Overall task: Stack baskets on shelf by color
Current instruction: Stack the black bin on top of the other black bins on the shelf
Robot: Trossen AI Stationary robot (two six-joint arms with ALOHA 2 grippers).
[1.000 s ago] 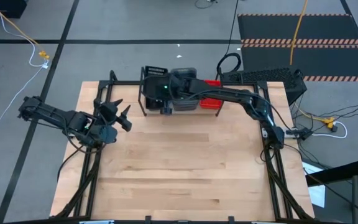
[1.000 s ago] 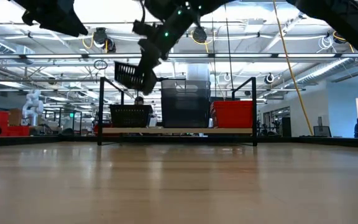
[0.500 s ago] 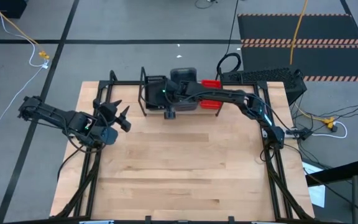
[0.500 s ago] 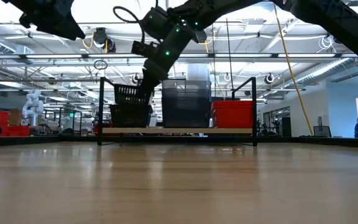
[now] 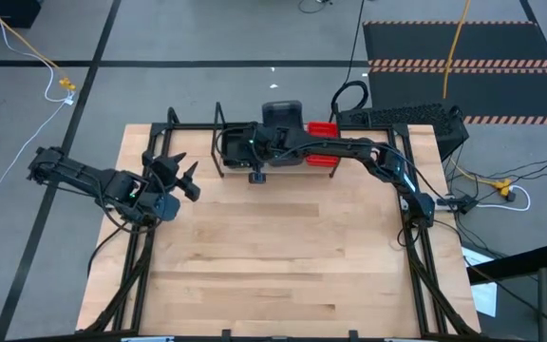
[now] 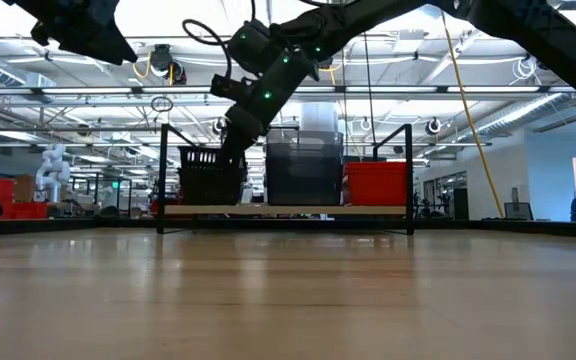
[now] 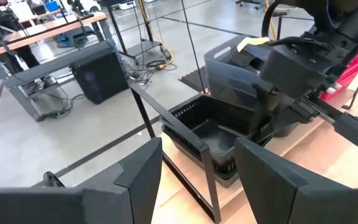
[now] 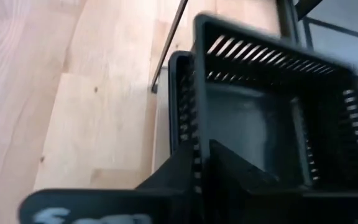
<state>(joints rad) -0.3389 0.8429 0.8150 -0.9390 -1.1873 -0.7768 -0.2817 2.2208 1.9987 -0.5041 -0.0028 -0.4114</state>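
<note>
Far left of the table, well clear of the work: left gripper (image 5: 180, 177), raised above the tabletop edge, fingers (image 7: 143, 176) half open and holding nothing, wrist camera aimed across at the shelf (image 5: 238, 169).

Next along, at the shelf's left end: black baskets (image 6: 211, 175), nested one in another on the light board between the thin black uprights. Top black basket (image 8: 272, 106) seated down into the one beneath, rim nearly level from the low view, near wall still between the fingers of the right gripper (image 6: 236, 130), reached in from the right side over the shelf. Grip starting to loosen on that wall, to judge from the right wrist view.

Middle of the shelf: grey baskets (image 6: 304, 170), stacked taller than the rest, just beside the black pile. Right end: red baskets (image 6: 375, 183), also stacked, touching or nearly touching the grey.

Step in hand, by the look of it: setting the last black basket onto its pile, near the close of the whole sort. Next move calling for a clean release, fingers parted enough to free the perforated wall, then a straight lift up and back, clear of the grey pile and the black upright (image 6: 161, 175), so as not to drag the top basket out again.
</note>
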